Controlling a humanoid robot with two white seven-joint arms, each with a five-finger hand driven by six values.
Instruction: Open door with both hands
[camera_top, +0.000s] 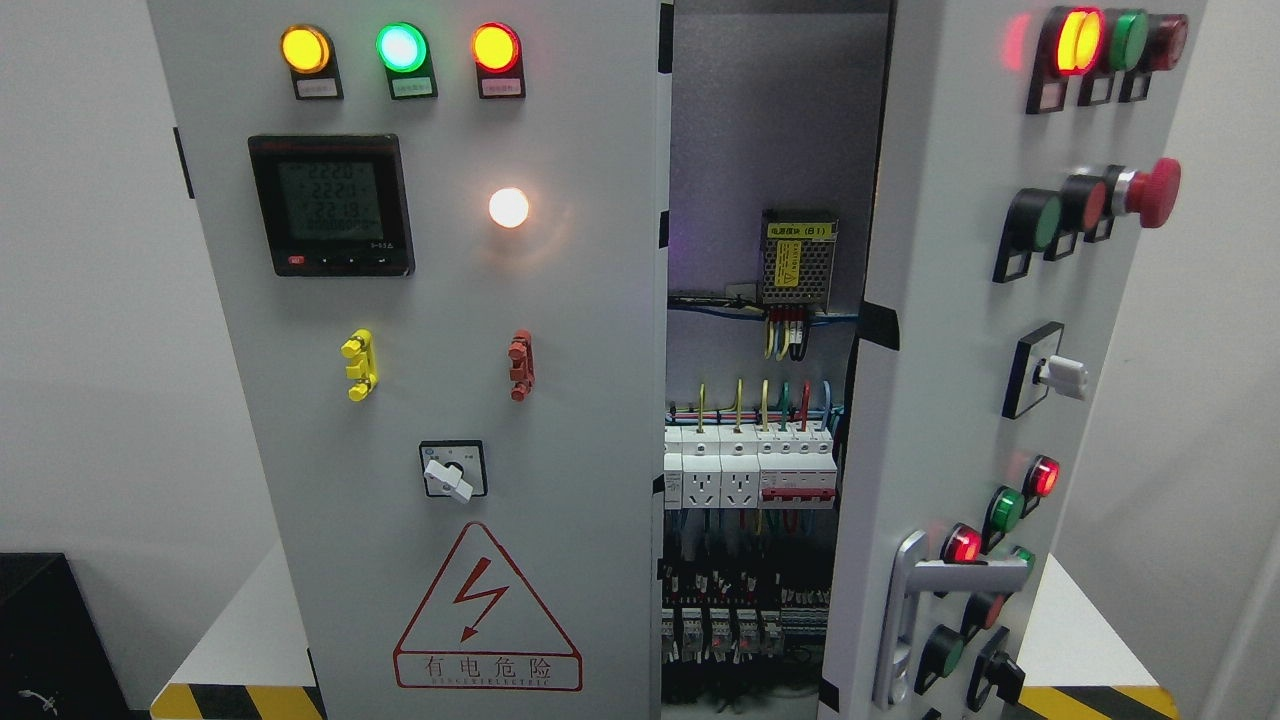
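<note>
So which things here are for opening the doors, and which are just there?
For the job:
right door, already swung partly open
its silver handle
left door

Just there:
breakers and wires inside
lit lamps
digital meter
red mushroom button
danger sign

No robot hand is in view.

The bench (240, 640) in front of me is a white slab, showing at the lower left and again at the lower right (1075, 625), with yellow-and-black hazard striping (235, 702) along its near edge on both sides. Standing directly on it is the grey electrical cabinet (440, 420), which takes up most of the top (I can see only narrow strips of bare white either side of it). The cabinet's base hides the middle of the bench. A black box (50, 640) sits just left of the bench, at the lower left corner; whether it touches the bench I cannot tell.
</note>
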